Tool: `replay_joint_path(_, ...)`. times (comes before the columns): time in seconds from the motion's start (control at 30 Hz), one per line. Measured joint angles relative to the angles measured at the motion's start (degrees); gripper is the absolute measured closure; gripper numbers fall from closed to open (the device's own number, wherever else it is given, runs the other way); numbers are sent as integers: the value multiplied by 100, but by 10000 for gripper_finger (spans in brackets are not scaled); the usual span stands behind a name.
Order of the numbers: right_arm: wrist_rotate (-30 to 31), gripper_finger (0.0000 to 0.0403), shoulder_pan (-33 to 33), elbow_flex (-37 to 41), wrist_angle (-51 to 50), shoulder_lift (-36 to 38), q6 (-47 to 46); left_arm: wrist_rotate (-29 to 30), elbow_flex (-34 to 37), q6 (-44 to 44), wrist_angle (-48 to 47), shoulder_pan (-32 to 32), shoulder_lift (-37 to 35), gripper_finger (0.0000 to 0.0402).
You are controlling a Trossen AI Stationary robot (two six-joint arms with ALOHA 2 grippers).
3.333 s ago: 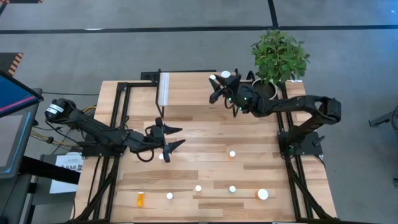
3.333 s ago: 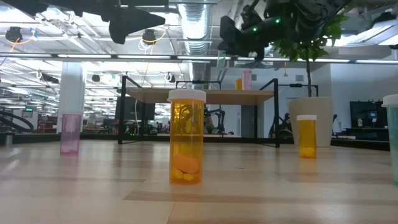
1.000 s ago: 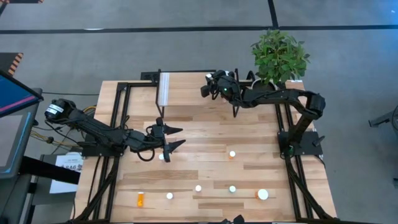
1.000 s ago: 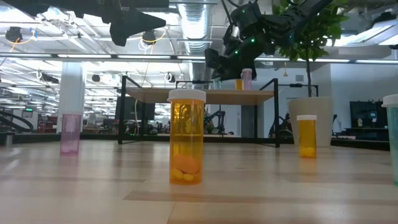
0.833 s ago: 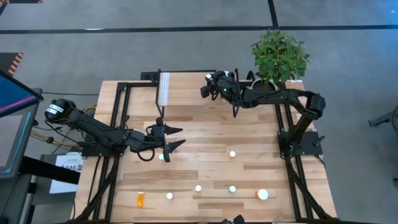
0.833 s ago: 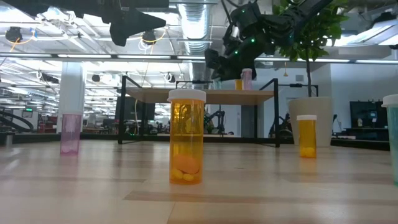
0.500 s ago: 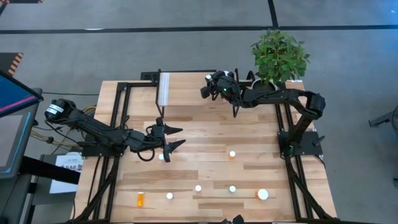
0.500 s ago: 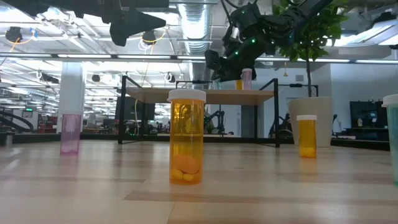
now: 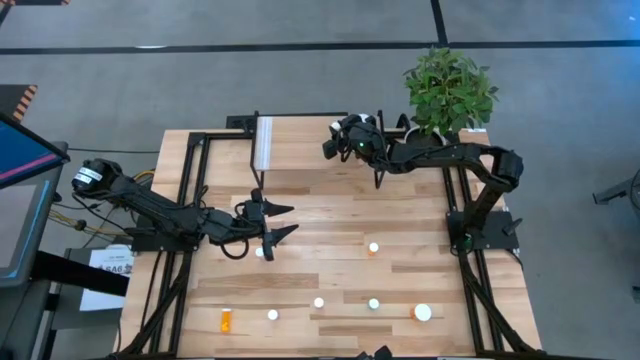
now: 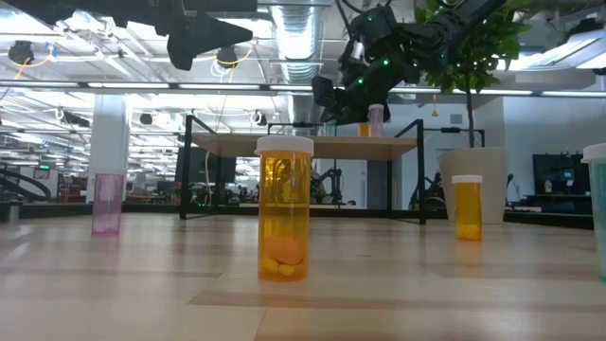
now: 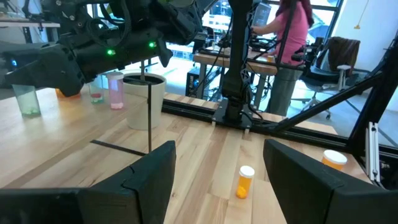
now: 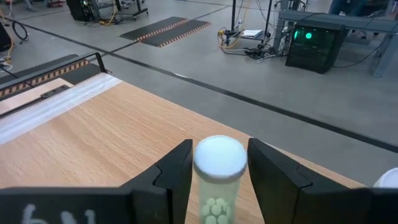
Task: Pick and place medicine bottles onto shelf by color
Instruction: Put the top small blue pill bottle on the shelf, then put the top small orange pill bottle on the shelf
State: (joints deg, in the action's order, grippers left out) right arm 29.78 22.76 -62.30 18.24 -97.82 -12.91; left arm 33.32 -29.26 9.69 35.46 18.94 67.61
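The right gripper [image 9: 333, 143] is over the far part of the shelf [image 9: 300, 150], around a greenish, white-capped bottle [image 12: 219, 158] that stands upright on the wood. I cannot tell whether it still pinches the bottle or has just let go.

A few seconds ago this arm was higher up, already over the shelf. It has since come down and has hardly moved in the last second. I judge this is the moment of setting down, so one more bottle is nearly placed.

The left gripper [image 9: 270, 223] waits over the middle of the table, spread and empty, in the same place as before.

The right wrist view shows the bottle best; from above only its white cap shows. The low view shows a pink bottle [image 10: 376, 120] already on the shelf, to the right of the gripper. The left wrist view shows an orange bottle [image 11: 246, 181] still on the table.
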Motion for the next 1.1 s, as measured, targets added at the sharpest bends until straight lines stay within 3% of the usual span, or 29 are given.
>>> replay_joint_path(0.43,0,221,-17,1,27,89,88,0,0,0,-13,0,0,170)
replay_joint_path(0.77,4,213,-81,2,-361,728,143,-53,0,0,-15,0,0,170)
replay_joint_path(1.1,4,215,-939,0,-1270,1828,588,-59,-2,9,-101,46,0,170)
